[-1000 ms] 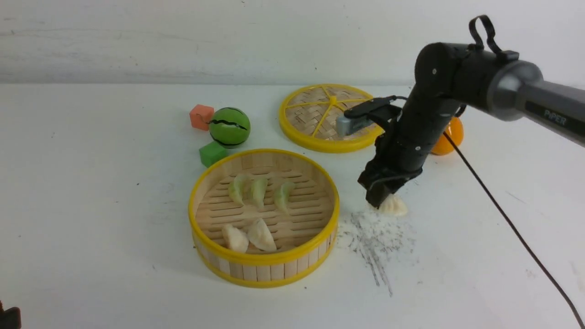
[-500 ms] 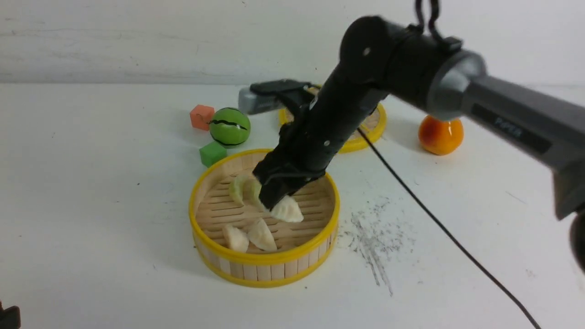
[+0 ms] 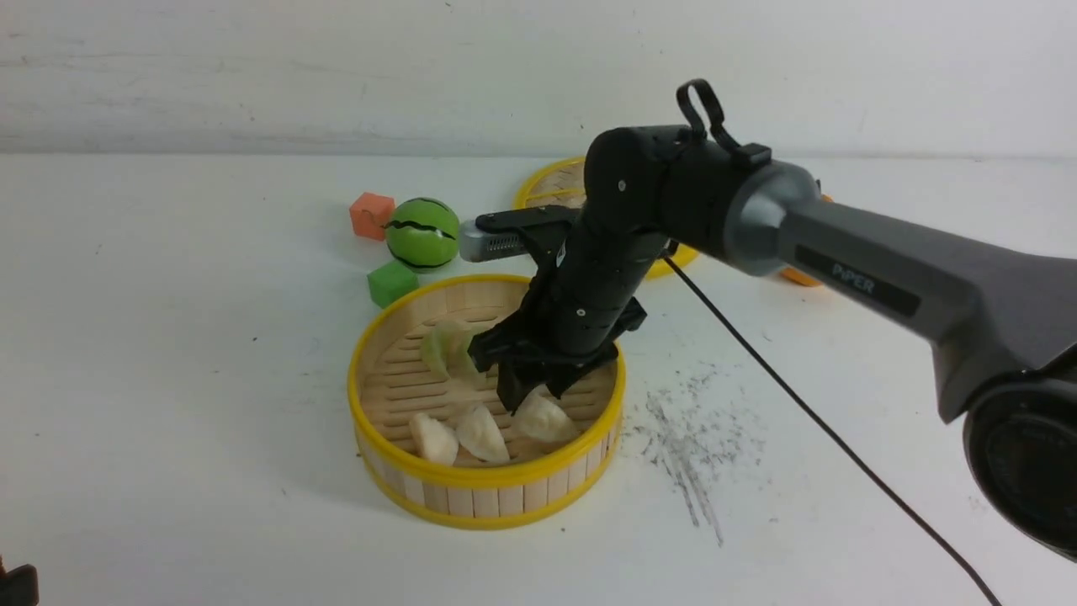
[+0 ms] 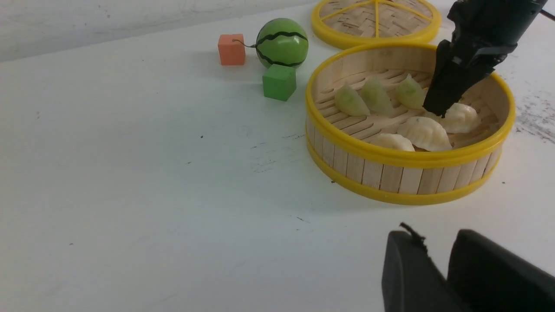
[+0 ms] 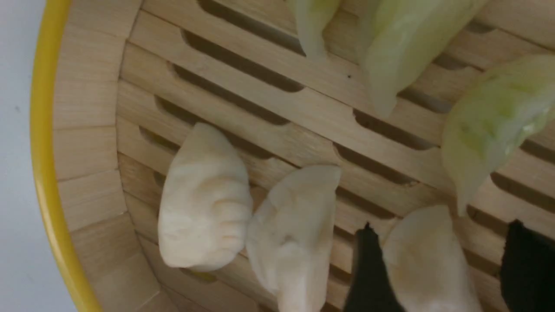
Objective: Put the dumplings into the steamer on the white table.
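The steamer (image 3: 488, 492) stands mid-table on the white table (image 3: 168, 379). Three cream-white dumplings lie in its near part (image 3: 481, 433). Two green dumplings show behind them (image 3: 437, 349); the left wrist view shows all three (image 4: 376, 96). My right gripper (image 3: 530, 396) is open inside the basket, its jaws apart on either side of the rightmost white dumpling (image 5: 429, 260), which rests on the slats. My left gripper (image 4: 435, 236) is partly open and empty, low over the table in front of the steamer (image 4: 407, 175).
The woven lid (image 3: 555, 181) lies behind the steamer, partly hidden by my right arm. A green melon ball (image 3: 423, 233), an orange cube (image 3: 371, 215) and a green cube (image 3: 391, 282) sit behind-left. Grey scuff marks (image 3: 694, 438) and the arm's cable (image 3: 799, 404) lie to the right.
My right gripper carried the white dumpling from the table on the right into the steamer, lowered it beside the other two white ones and opened its jaws.
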